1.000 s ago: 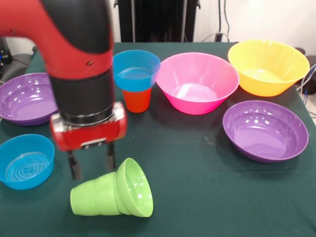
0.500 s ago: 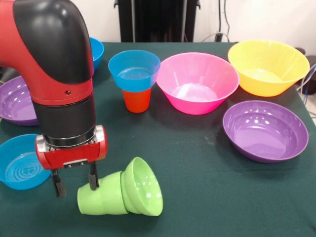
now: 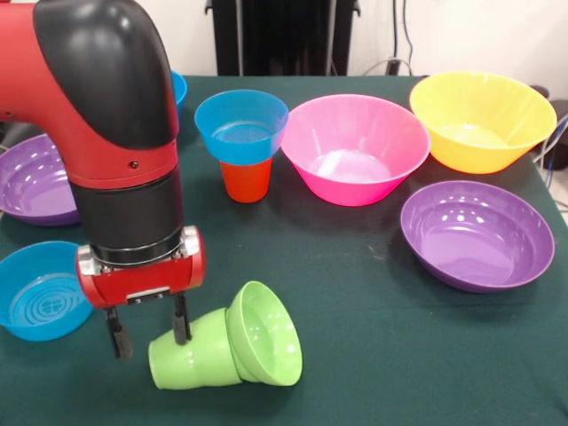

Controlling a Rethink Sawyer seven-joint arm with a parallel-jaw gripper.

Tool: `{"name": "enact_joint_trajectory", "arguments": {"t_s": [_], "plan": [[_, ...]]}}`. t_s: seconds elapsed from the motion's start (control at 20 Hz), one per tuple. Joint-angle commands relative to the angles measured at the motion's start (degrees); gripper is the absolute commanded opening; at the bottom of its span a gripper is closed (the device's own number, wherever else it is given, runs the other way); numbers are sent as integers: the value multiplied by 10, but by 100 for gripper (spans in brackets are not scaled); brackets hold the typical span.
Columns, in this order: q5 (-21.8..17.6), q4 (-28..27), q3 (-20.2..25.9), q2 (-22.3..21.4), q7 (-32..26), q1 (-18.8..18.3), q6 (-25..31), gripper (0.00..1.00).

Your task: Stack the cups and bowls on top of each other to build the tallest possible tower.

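My gripper (image 3: 149,337) is open at the near left of the table, its fingers (image 3: 182,330) hanging over the closed end of the lime green cup (image 3: 191,361). The cup lies on its side with the small lime green bowl (image 3: 264,344) stuck on its mouth. One finger touches or nearly touches the cup's base; I cannot tell which. Further back, the orange cup (image 3: 246,180) stands upright with a blue bowl (image 3: 241,124) resting on it. The pink bowl (image 3: 355,147) sits beside this stack.
The yellow-orange bowl (image 3: 482,120) is at the back right. A purple bowl (image 3: 477,233) lies at the right, another purple bowl (image 3: 34,182) at the left behind the arm. A blue bowl (image 3: 37,293) sits at the left edge. Another blue bowl (image 3: 180,87) peeks out behind the arm.
The gripper came nearer and lower beside the green cup, then shifted slightly right. The lying cup and green bowl slid right and rotated a little.
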Motion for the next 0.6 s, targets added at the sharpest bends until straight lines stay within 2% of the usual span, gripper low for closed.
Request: {"name": "enact_joint_trajectory", "arguments": {"t_s": [0.05,0.3,0.6], "plan": [[-21,123,41,-12,-80,-13,-67,100],[-18,160,30,-30,-52,-11,-61,100],[-35,182,-55,-56,32,29,-19,100]]}}
